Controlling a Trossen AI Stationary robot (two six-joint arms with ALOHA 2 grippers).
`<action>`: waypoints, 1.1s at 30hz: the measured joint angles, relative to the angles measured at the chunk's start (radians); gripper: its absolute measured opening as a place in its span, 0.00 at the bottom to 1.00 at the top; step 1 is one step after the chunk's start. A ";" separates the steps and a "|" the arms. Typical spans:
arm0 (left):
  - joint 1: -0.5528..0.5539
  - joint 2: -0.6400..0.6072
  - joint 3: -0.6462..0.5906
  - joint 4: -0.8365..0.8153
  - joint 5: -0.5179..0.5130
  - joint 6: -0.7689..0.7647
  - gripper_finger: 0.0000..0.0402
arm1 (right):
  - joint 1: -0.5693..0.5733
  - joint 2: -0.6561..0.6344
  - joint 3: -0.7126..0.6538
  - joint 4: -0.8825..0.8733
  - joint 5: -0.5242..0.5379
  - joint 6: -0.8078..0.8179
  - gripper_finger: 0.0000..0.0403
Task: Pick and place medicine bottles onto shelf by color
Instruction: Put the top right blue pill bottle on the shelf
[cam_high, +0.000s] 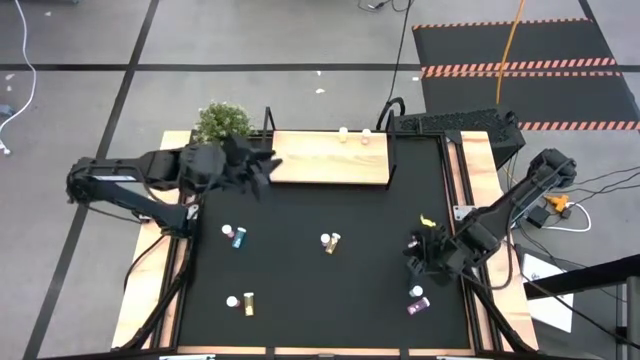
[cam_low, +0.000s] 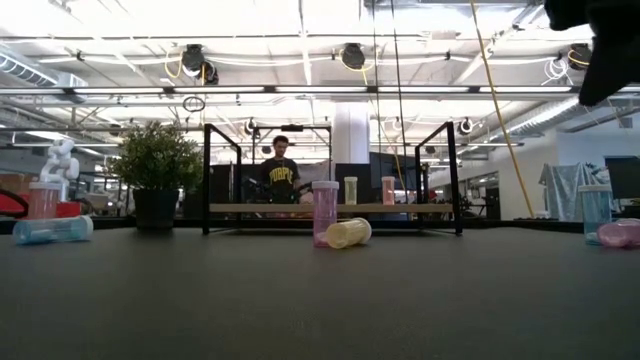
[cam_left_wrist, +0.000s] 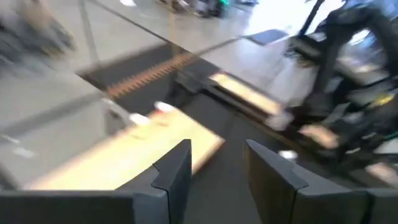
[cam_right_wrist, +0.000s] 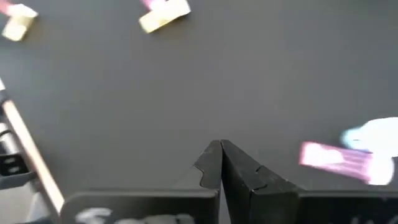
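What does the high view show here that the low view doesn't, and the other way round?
Only the high view shows both arms whole: the left gripper at the shelf's left end, the right gripper low at the mat's right side, plus every bottle pair laid out on the mat. Only the low view shows the room behind, with a person beyond the shelf. Both show the shelf, the plant and the bottles standing on the shelf.

My left gripper hangs over the left end of the shelf, which holds two medicine bottles at its back edge; my right gripper sits near the mat's right side, beside a fallen bottle.
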 joint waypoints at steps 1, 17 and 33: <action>-0.007 0.002 0.000 -0.011 -0.030 0.021 0.34 | -0.024 -0.010 0.010 -0.026 -0.007 -0.024 0.00; -0.050 -0.071 0.029 0.273 -0.009 0.253 0.22 | -0.168 0.060 0.389 -0.372 0.004 -0.309 0.00; -0.235 0.002 0.016 0.411 -0.177 0.347 0.13 | -0.158 0.097 0.164 -0.078 -0.083 -0.295 0.00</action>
